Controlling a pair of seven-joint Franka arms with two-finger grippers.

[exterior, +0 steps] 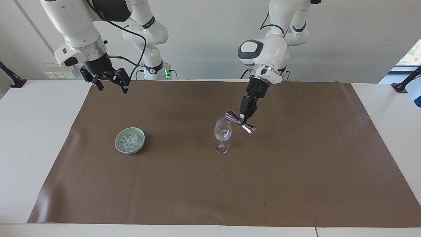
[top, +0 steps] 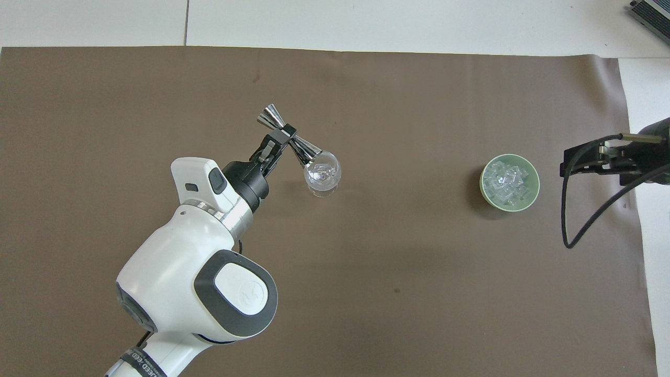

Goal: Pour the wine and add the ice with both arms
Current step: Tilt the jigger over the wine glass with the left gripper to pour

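Observation:
A clear wine glass [exterior: 223, 131] [top: 322, 170] stands upright mid-mat. My left gripper [exterior: 243, 121] [top: 285, 135] is shut on the waist of a silver double-cone jigger [exterior: 231, 116] [top: 306, 151]. The jigger is tilted, with one mouth at the glass's rim. Wine itself cannot be made out. The ice [exterior: 131, 141] [top: 509, 180] is heaped in a green bowl [exterior: 130, 151] [top: 484, 186] toward the right arm's end. My right gripper [exterior: 112, 89] [top: 591, 159] waits open in the air over the mat's edge by that arm's base, with nothing in it.
A brown mat [exterior: 210, 191] [top: 104, 104] covers most of the white table [exterior: 33, 138]. A black cable [top: 568, 230] loops down from the right wrist beside the bowl.

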